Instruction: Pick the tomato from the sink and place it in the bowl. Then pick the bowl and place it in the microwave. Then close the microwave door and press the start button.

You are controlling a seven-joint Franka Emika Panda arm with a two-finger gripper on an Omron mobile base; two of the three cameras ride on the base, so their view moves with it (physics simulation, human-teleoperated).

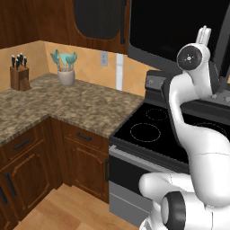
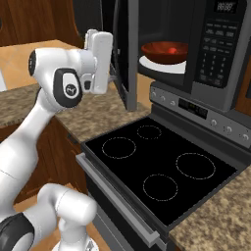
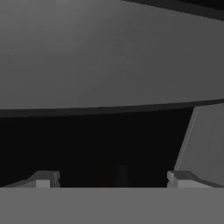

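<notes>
Knife block (image 1: 19, 72), utensil crock (image 1: 66, 74), probably ceramic; stove (image 2: 162, 166).

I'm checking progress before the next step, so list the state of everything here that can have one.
microwave door: open, swung out toward the arm.
bowl: inside the microwave, on its white plate.
tomato: a red glint in the bowl, likely it.
gripper: open, nothing between the fingers, close to the door.
stove: burners dark.
</notes>
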